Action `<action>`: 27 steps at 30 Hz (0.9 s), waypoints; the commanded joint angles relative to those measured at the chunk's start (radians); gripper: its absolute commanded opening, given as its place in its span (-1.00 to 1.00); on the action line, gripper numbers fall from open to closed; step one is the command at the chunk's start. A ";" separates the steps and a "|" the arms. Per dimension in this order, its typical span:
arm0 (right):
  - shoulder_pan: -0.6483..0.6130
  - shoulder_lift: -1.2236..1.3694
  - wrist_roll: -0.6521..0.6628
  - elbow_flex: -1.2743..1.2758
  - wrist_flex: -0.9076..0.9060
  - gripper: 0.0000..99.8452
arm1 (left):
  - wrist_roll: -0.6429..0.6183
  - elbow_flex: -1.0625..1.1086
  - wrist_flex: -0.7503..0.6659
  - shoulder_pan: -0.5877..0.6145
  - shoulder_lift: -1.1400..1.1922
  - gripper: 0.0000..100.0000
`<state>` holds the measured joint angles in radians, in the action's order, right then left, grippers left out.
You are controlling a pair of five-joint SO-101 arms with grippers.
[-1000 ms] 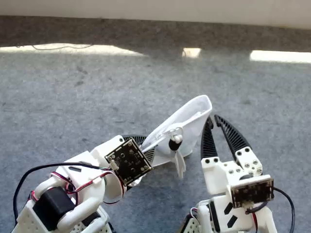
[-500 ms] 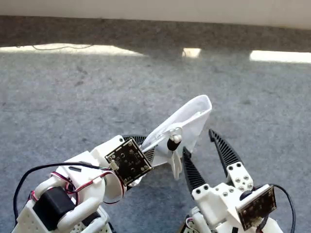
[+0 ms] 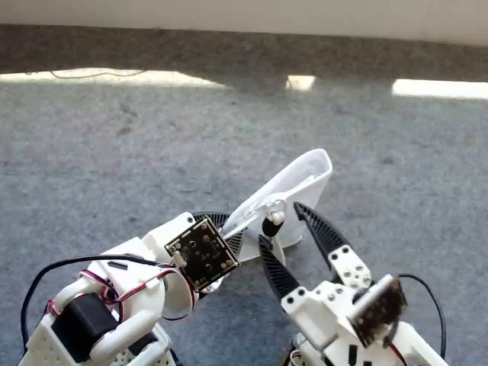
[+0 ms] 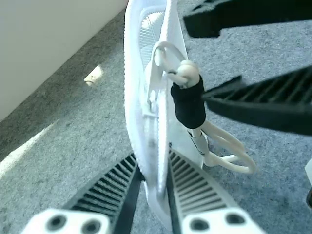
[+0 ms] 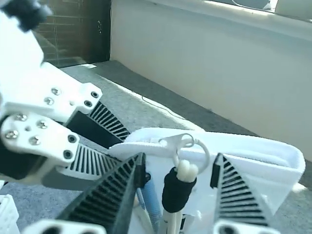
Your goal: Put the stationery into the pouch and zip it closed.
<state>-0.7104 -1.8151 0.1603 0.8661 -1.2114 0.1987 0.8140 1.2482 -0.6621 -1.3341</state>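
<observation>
We see a grey carpet [image 3: 114, 168] covering the whole floor. Along its far edge runs a pale wall [image 3: 229, 11], with a dark band of shade [image 3: 229, 49] at its foot. Just below that band, bright sun patches [image 3: 438, 88] lie on the carpet, and a thin cable [image 3: 84, 75] crosses the longest one. In the right wrist view we make out a dark slatted panel [image 5: 73, 29] beside the wall
</observation>
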 commanded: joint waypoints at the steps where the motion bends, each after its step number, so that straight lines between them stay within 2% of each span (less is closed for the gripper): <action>1: -0.012 0.007 -0.006 0.033 0.065 -0.67 | 0.009 0.001 -0.008 0.022 -0.002 -0.99; 9: -0.008 0.061 -0.006 0.045 0.105 -0.68 | 0.009 0.001 -0.008 0.022 -0.002 -0.99; 15: 0.071 0.213 -0.011 0.039 0.104 -0.69 | 0.009 0.001 -0.006 0.022 -0.002 -0.99; 20: 0.076 0.222 -0.011 0.039 0.104 -0.69 | 0.009 0.001 -0.006 0.022 -0.002 -0.99; 27: 0.076 0.222 0.043 0.038 0.110 -0.91 | 0.009 0.001 -0.005 0.022 -0.002 -0.99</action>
<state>-0.6398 -1.6126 0.1634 0.9106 -1.1239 0.1987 0.8140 1.2482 -0.6467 -1.3341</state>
